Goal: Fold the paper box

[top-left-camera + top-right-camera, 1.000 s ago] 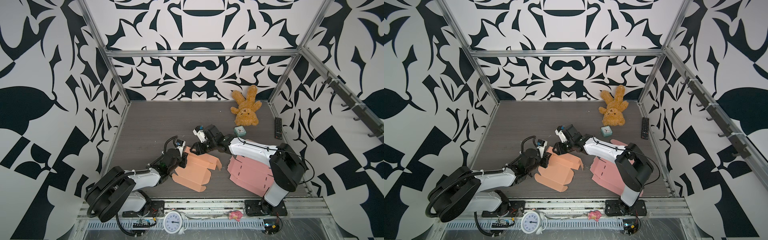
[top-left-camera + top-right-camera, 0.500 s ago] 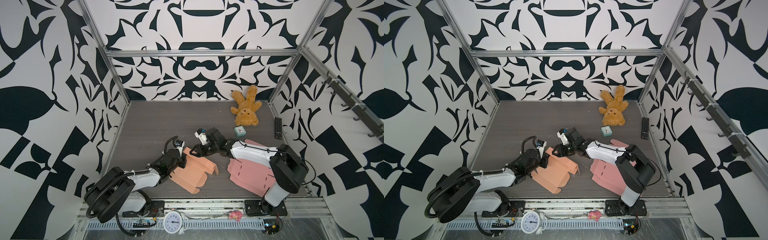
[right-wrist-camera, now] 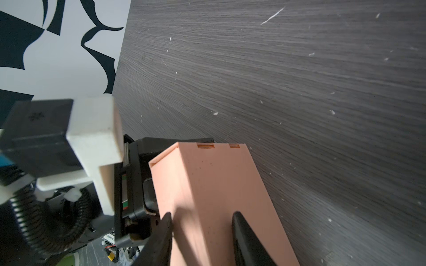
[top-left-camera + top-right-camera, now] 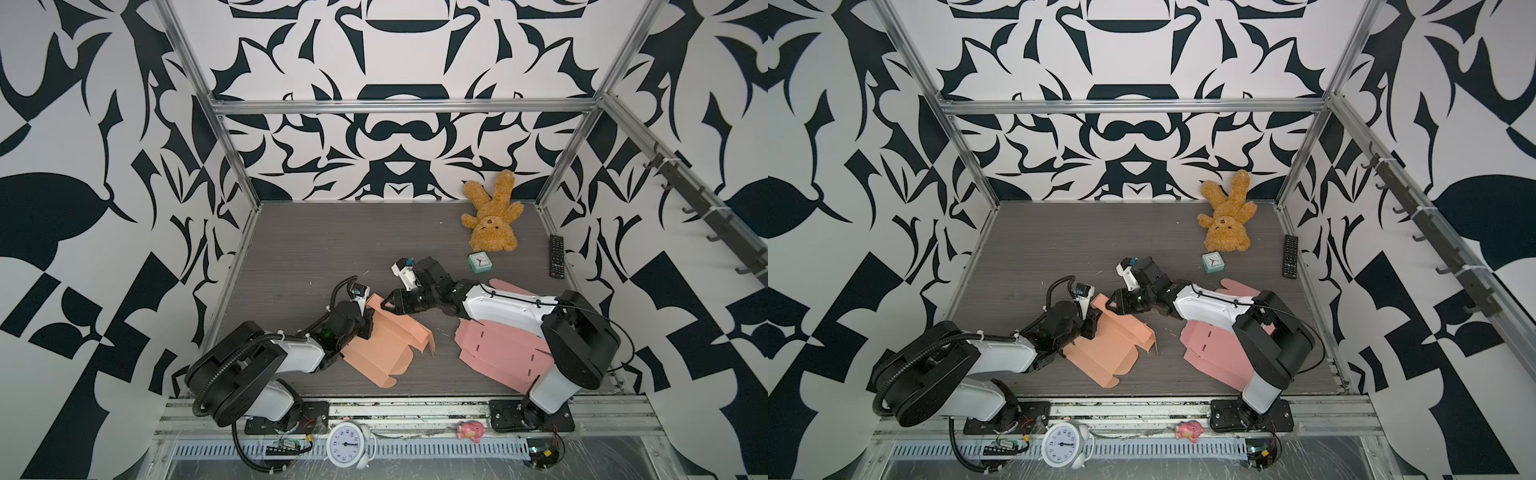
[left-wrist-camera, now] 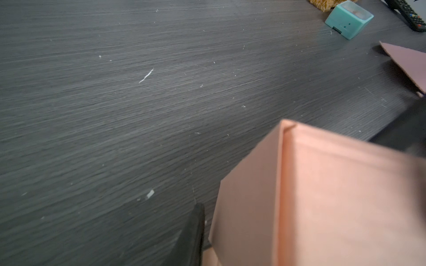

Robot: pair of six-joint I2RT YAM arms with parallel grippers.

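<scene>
The right wrist view shows the right gripper (image 3: 202,214), its two black fingers (image 3: 242,237) partly apart, tips laid over a raised panel of the orange paper box (image 3: 207,184) without clamping it, two small slots (image 3: 205,145) at the panel's far edge. The left wrist view gives one finger (image 5: 194,232) of the left gripper (image 4: 365,322) just beside a folded-up wall, its partner hidden, so its hold cannot be told. Both top views place the half-formed box on the table (image 4: 332,249) between the arms, a flat pink sheet (image 4: 498,349) under the right arm.
</scene>
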